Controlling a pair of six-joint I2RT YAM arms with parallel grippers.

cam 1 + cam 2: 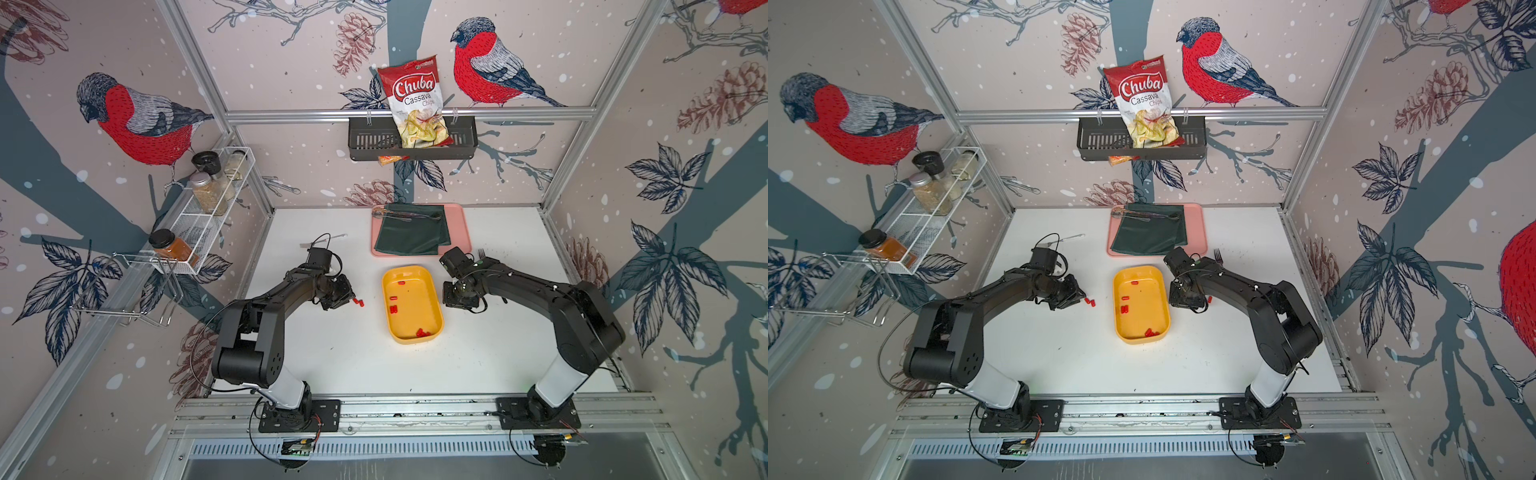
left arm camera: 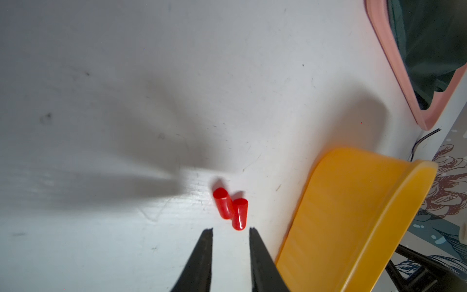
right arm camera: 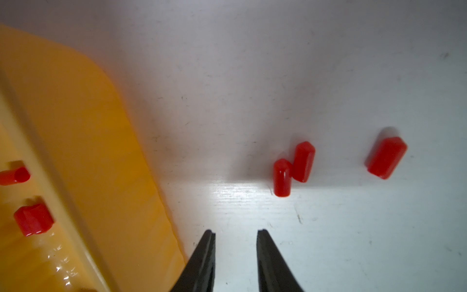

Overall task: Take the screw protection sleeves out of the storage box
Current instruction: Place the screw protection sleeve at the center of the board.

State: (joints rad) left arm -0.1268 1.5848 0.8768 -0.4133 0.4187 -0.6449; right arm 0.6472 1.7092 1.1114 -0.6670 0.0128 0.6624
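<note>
You have the yellow storage box [image 1: 417,316] at table centre in both top views, its long side running twelve to six; several red screw protection sleeves [image 1: 422,332] lie on its floor, a cluster near its six o'clock end, others toward eleven. Two more sleeves [image 2: 230,208] lie touching on the white table [image 1: 332,353] at the box's nine o'clock, just beyond your left gripper [image 2: 231,231]; its fingers stand apart, holding nothing. Your right gripper [image 3: 236,233] sits at the box's three o'clock, fingers apart and empty; three sleeves [image 3: 293,168] rest on the table before it, two touching, one apart.
</note>
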